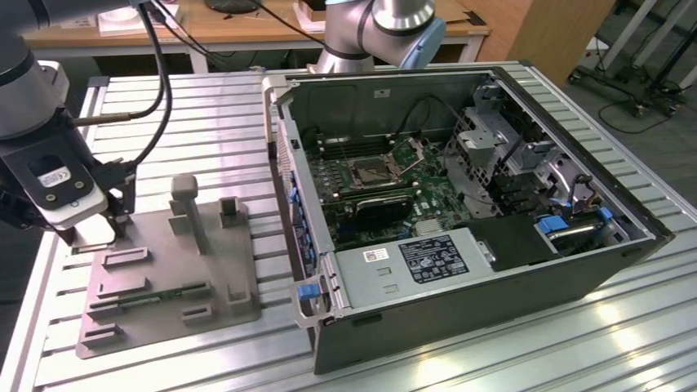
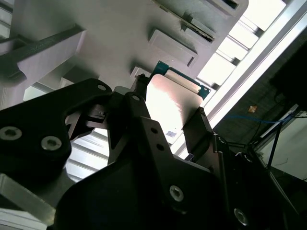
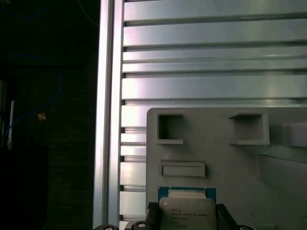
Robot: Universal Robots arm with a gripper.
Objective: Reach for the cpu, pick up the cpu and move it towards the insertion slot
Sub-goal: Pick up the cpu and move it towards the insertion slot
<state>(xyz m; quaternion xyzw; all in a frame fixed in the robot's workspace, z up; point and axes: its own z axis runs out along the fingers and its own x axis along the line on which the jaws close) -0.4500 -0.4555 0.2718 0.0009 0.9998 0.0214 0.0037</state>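
1 cpu point(image 3: 187, 216) in gripper point(image 2: 170, 105), 1 tray point(image 1: 163, 245) under it, prob 1 memory stick point(image 1: 163, 296) nearby, 1 PC case point(image 1: 458, 318) w/ 1 insertion slot point(image 1: 376, 173)

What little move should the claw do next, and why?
Probably a short lift straight up. The black claw looks closed on the small flat square silvery chip, which is held in the air above the grey plastic tray. The square metal-framed socket is across the table inside the open computer case.
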